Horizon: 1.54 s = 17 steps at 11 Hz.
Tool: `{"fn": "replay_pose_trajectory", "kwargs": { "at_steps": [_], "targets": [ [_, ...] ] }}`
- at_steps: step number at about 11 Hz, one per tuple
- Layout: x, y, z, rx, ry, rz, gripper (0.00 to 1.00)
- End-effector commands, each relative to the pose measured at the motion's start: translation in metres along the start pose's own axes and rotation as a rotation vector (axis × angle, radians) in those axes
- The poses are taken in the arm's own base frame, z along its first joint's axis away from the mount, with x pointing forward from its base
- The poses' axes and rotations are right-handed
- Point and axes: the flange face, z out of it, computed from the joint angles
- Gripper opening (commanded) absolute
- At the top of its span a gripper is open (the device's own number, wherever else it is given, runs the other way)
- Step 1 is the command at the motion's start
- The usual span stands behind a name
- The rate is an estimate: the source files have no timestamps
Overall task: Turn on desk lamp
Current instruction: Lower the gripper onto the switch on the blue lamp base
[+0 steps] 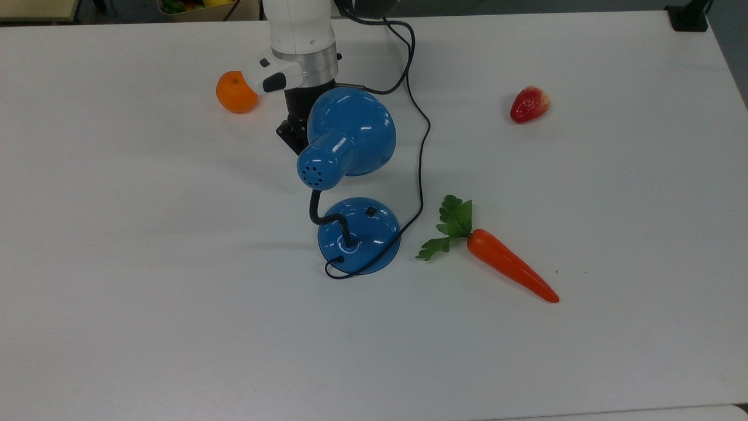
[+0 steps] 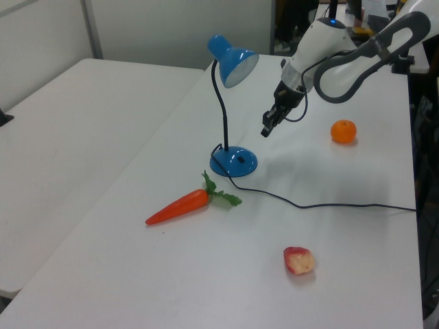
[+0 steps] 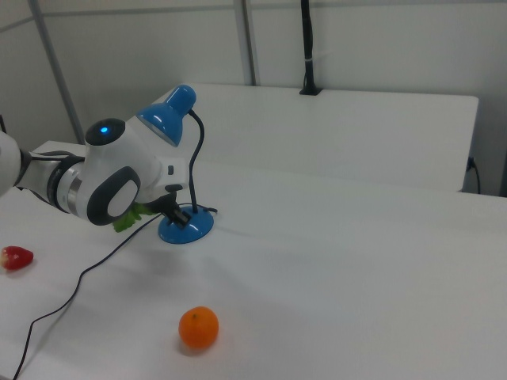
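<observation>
Glossy blue metal made up most of the lamp (image 1: 349, 175), which stood upright near the middle of the white table (image 1: 117, 292). In the top view its domed base (image 1: 359, 235) sat just left of the carrot (image 1: 508, 263), with the shade (image 1: 350, 131) leaning toward the far edge on a bent black gooseneck (image 2: 221, 103).

The gripper (image 2: 266, 128) hung in the air on the shade's side of the lamp, above the table, apart from the base and not touching anything. In the left view it looked like one narrow dark tip, so the fingers seemed pressed together, holding nothing.

By the look of it, the lamp would be light and top-heavy. The painted dome was probably slick and hard, so a sideways shove could slide or tip it. The gooseneck would likely flex if bumped, and the thin shade could dent. No grasp seemed called for. The place to touch was the small black switch (image 1: 370, 211) on the far part of the base in the top view, pressed from above so that the table took the load. The cord (image 1: 422, 164) ran off the base's right in the top view and away to the far edge, clear of the switch.

The orange (image 1: 236, 92) and the strawberry (image 1: 529, 104) lay well apart from the lamp.
</observation>
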Motion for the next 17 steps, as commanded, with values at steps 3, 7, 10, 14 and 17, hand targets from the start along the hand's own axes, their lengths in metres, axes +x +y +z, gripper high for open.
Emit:
{"fn": "replay_pose_trajectory", "kwargs": {
  "at_steps": [3,7,10,14,17],
  "targets": [
    [-0.002,-0.024,0.007,0.023,0.009,0.017,0.00],
    [-0.015,-0.046,0.017,0.028,-0.012,0.017,0.00],
    [-0.009,-0.048,0.025,0.035,0.025,0.032,0.00],
    [-0.008,-0.056,0.037,0.045,0.061,0.031,0.00],
    [-0.003,-0.058,0.043,0.046,0.064,0.033,0.00]
  ]
}}
